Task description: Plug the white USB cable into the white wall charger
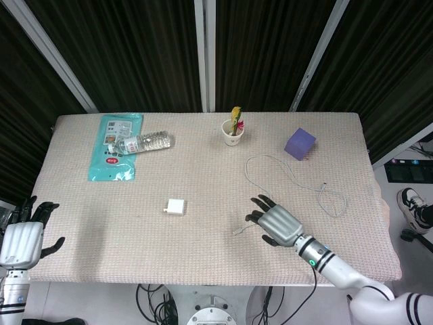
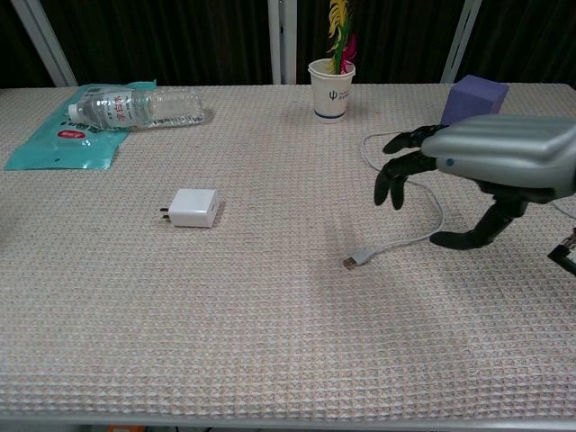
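The white wall charger [image 1: 176,206] [image 2: 193,207] lies flat on the woven table mat, left of centre. The white USB cable [image 1: 262,173] [image 2: 409,241] snakes across the right half, and its plug end [image 1: 238,232] [image 2: 352,261] points toward the charger. My right hand [image 1: 276,220] [image 2: 481,166] hovers open above the cable just right of the plug end, fingers spread, holding nothing. My left hand [image 1: 21,237] is open at the table's near left corner, off the mat, and shows in the head view only.
A paper cup [image 1: 232,133] [image 2: 331,88] with a yellow item stands at the back centre. A purple cube [image 1: 299,143] [image 2: 472,97] sits back right. A water bottle [image 1: 143,143] [image 2: 135,106] lies on a teal packet [image 1: 115,146] [image 2: 63,144] back left.
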